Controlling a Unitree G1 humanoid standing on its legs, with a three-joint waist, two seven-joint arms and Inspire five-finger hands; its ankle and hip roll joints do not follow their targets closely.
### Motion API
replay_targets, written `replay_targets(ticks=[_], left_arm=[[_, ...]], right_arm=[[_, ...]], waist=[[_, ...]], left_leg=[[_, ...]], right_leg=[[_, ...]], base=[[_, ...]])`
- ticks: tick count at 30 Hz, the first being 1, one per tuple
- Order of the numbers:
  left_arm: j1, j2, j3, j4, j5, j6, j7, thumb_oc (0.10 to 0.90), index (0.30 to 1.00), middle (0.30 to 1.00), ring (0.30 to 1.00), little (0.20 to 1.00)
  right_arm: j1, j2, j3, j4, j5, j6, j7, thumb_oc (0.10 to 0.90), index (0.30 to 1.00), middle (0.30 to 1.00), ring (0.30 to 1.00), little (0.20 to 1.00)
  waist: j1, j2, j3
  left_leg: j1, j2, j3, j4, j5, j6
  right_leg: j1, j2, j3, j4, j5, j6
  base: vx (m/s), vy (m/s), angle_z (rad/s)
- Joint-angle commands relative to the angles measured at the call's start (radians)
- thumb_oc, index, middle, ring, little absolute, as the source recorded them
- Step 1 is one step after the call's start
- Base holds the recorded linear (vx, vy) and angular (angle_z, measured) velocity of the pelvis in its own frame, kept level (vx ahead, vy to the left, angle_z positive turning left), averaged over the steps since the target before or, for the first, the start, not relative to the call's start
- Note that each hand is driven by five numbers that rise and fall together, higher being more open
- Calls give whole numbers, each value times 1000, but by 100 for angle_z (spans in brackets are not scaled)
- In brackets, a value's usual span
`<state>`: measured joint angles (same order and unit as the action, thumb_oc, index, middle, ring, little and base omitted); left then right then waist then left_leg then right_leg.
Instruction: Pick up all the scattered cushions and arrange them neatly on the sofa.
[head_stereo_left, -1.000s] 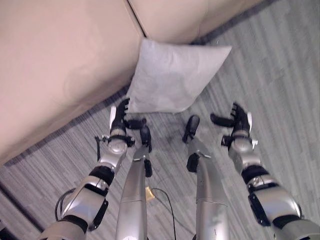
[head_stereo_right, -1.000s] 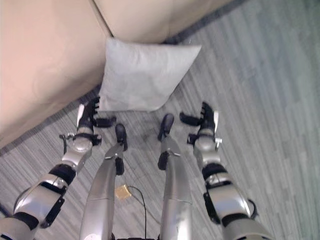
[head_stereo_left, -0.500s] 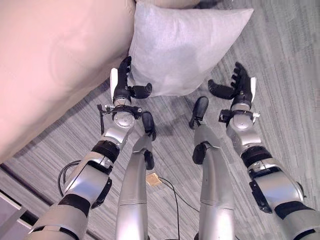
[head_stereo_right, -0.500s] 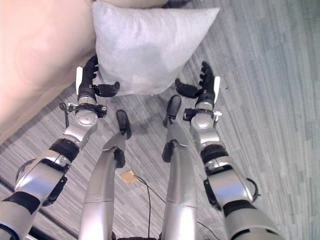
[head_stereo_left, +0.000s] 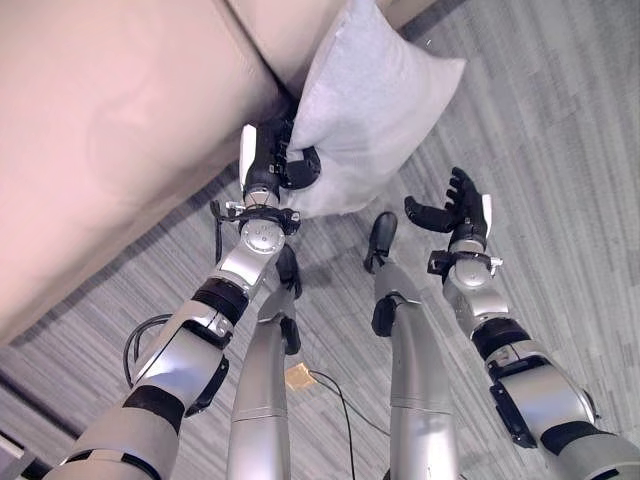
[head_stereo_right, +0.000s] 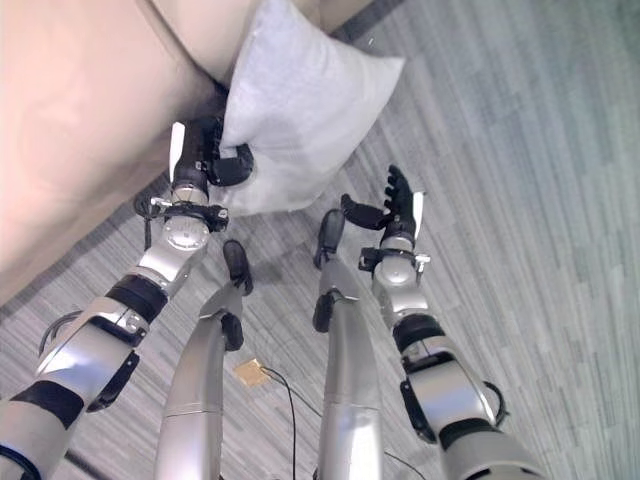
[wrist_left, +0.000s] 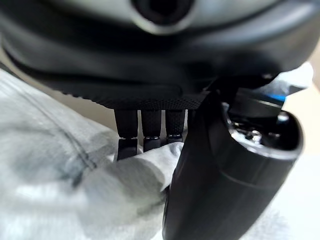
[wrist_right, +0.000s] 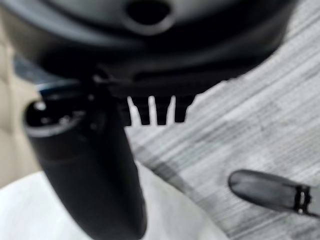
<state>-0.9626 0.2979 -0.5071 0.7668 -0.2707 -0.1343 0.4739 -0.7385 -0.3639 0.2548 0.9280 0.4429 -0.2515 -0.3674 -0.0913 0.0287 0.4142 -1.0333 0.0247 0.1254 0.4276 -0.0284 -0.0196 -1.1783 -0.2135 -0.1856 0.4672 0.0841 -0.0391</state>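
A light grey cushion (head_stereo_left: 370, 100) leans against the front of the beige sofa (head_stereo_left: 110, 130), its lower corner near the floor. My left hand (head_stereo_left: 272, 168) is shut on the cushion's lower left edge, thumb and fingers pinching the cloth (wrist_left: 120, 185). The cushion (head_stereo_right: 300, 90) is tilted up along the sofa's corner. My right hand (head_stereo_left: 452, 210) hovers open to the right of the cushion, fingers spread, touching nothing. The right wrist view shows its thumb (wrist_right: 95, 170) above a white patch of cushion (wrist_right: 45, 215) and the floor.
Grey striped carpet floor (head_stereo_left: 540, 120) spreads to the right and in front of the sofa. The sofa's seam between two sections (head_stereo_left: 250, 50) runs just left of the cushion. Open floor lies to the right of my right hand.
My left hand has closed on the cushion's edge and lifted it up against the sofa. My right hand stays open beside the cushion.
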Motion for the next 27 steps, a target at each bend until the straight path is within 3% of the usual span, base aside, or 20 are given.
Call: replay_targets(ticks=[1, 7, 9, 18, 22, 23, 27], left_arm=[[82, -47, 33, -93, 61, -112, -13, 400, 300, 300, 300, 300], [165, -19, 39, -190, 72, -118, -45, 400, 300, 300, 300, 300], [212, -1, 38, -249, 88, -123, -63, 400, 300, 300, 300, 300], [366, 88, 89, -447, 132, -152, -107, 400, 300, 300, 300, 300], [440, 124, 130, -544, 109, -181, -156, 400, 300, 300, 300, 300], [498, 141, 160, -602, 87, -197, -190, 400, 300, 300, 300, 300], [532, 170, 191, -662, 56, -212, -229, 400, 300, 300, 300, 300]], right_arm=[[154, 7, 8, 15, 25, -41, 20, 800, 900, 900, 900, 900], [233, 22, -4, -17, 14, -35, 47, 800, 900, 900, 900, 900], [290, 28, -13, -38, 5, -32, 65, 800, 900, 900, 900, 900], [461, 11, -43, -151, 27, -35, 155, 800, 900, 900, 900, 900], [535, 2, -41, -247, 46, -38, 221, 800, 900, 900, 900, 900], [586, 8, -45, -294, 67, -36, 264, 800, 900, 900, 900, 900], [624, 16, -49, -352, 110, -35, 307, 800, 900, 900, 900, 900]], waist=[[45, 65, -207], [41, 74, -201], [39, 77, -206], [36, 91, -205], [39, 95, -229], [42, 100, -264], [47, 107, -298]], left_leg=[[-9, 17, -59, -71, -4, -28], [150, 9, -62, -158, 21, -49], [254, 3, -62, -210, 33, -64], [543, -5, -41, -338, 92, -79], [679, 3, -26, -411, 105, -84], [759, 6, -18, -453, 109, -85], [830, 4, -15, -487, 116, -87]], right_leg=[[61, 17, 45, 35, -140, 138], [208, 18, 22, -50, -117, 143], [314, 25, 6, -115, -107, 145], [638, 48, -47, -305, -55, 144], [781, 59, -54, -383, -49, 151], [865, 67, -59, -424, -48, 156], [944, 78, -65, -461, -50, 159]], base=[[0, 0, 0], [-16, -37, -1], [-21, -51, -2], [12, -17, 2], [124, 8, -7], [163, 8, -4], [126, -14, 6]])
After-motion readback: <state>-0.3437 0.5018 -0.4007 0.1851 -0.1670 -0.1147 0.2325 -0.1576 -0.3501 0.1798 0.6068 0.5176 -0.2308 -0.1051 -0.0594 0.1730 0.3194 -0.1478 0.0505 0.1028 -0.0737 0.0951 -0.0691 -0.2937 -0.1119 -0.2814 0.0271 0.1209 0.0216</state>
